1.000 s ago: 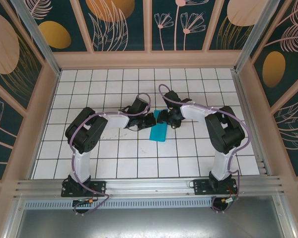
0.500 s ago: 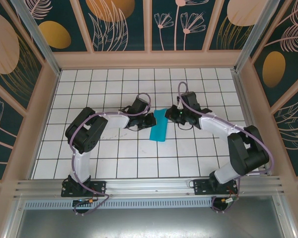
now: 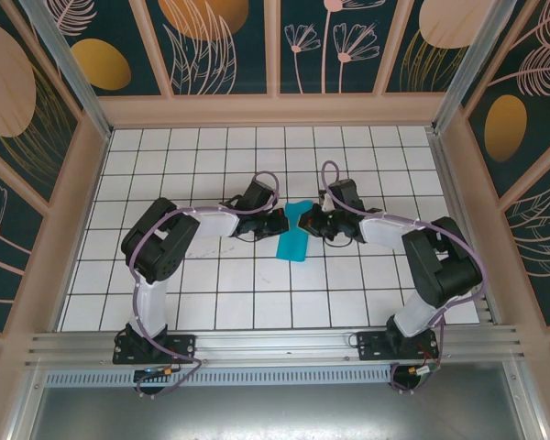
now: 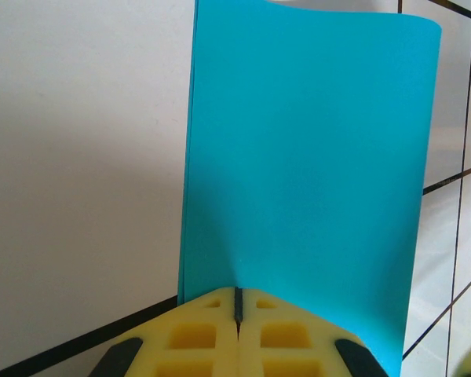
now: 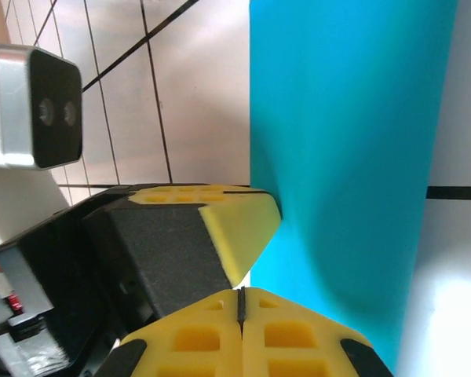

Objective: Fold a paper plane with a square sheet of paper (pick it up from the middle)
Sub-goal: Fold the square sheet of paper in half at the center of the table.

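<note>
One folded teal sheet of paper (image 3: 293, 246) and two grippers: left gripper (image 3: 281, 223), right gripper (image 3: 309, 222).

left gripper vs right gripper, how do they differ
The left gripper meets the sheet of paper from its left, the right gripper from its right. The left gripper is down at the sheet; the right gripper is higher up. Both have jaws shut.
</note>
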